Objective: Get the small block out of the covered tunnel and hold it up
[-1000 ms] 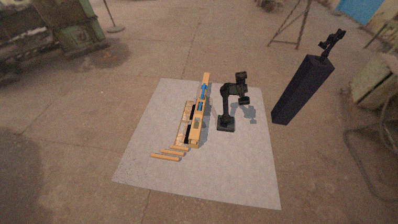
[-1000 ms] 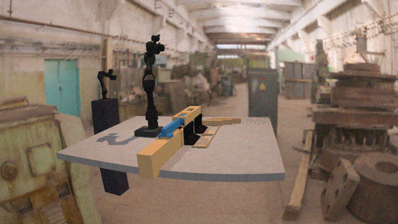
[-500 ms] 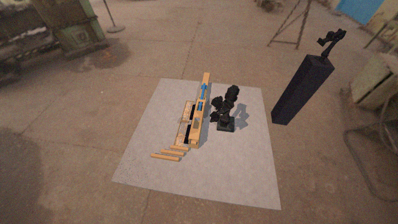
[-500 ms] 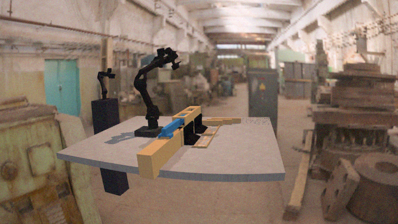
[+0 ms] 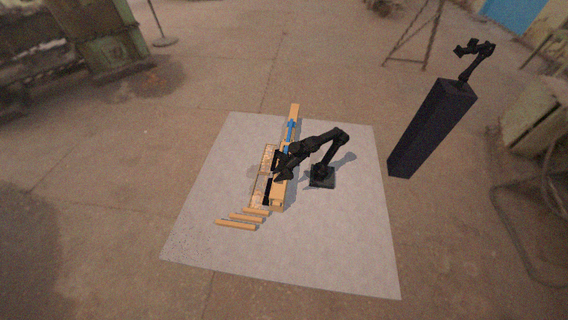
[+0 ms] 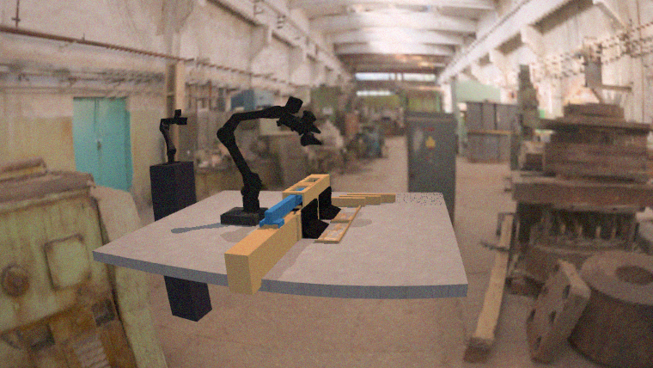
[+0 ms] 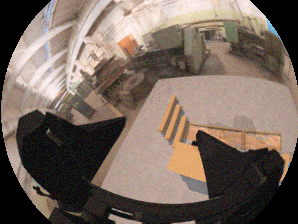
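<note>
Seen from above, with 12 o'clock at the far edge of the desk (image 5: pixel 338 246) (image 6: pixel 388 265) (image 7: pixel 140 165), the open, empty end effector (image 5: pixel 273 176) (image 6: pixel 320 138) (image 7: pixel 161 127) hangs in the air above a tan covered tunnel (image 5: pixel 278 192) (image 6: pixel 314 182) (image 7: pixel 186 159), well apart from it, as the side view shows. The blue handle (image 5: pixel 290 128) (image 6: pixel 282 208) lies at about 1 o'clock from the end effector and lower down, sticking out of the tunnel's far end. The small block is not distinguishable; going by the task, it is inside the tunnel, below the end effector's level.

The one arm at the desk, its black base (image 5: pixel 330 185) (image 6: pixel 228 218) at about 3 o'clock from the tunnel, is much the nearer. A second arm (image 5: pixel 471 71) (image 6: pixel 169 137) stands away from the desk, at 2 o'clock.

The handle points outward to between 12 and 1 o'clock. Its long axis, like the tunnel's, runs from there to between 6 and 7. Three tan rods (image 5: pixel 235 224) (image 6: pixel 365 199) (image 7: pixel 175 120) lie past the tunnel's near end, at about 7 o'clock from the end effector.

Drawing the cage out would likely call for travel toward 1 o'clock, a descent, then fingers closing across the handle's long axis. A skewed pull could bind it.
</note>
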